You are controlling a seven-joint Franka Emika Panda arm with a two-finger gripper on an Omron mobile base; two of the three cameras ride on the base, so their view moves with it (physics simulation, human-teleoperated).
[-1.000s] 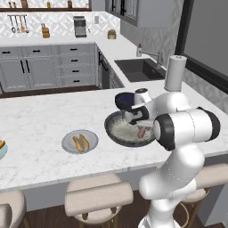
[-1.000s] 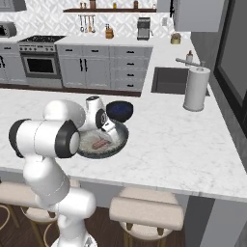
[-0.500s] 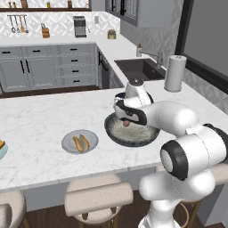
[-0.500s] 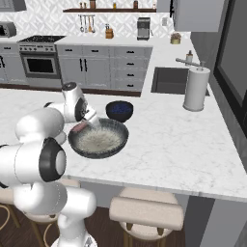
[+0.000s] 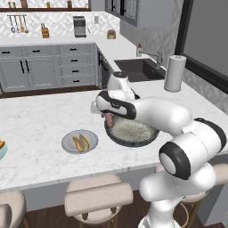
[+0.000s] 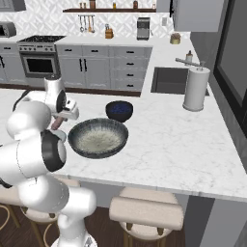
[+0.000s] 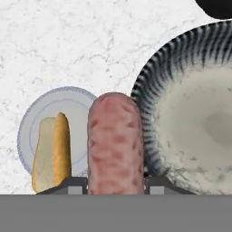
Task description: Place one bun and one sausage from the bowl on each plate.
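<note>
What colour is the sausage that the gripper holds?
The sausage is mottled pink and reddish brown, seen best in the hand view.

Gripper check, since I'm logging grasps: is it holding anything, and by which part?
Yes: the gripper holds a sausage, clamped at one end, its length pointing away from the hand.

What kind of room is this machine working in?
A home kitchen, by the look of it, and a rendered one: an oven set in grey cabinets, a sink in the counter, and stools along a marble island.
</note>
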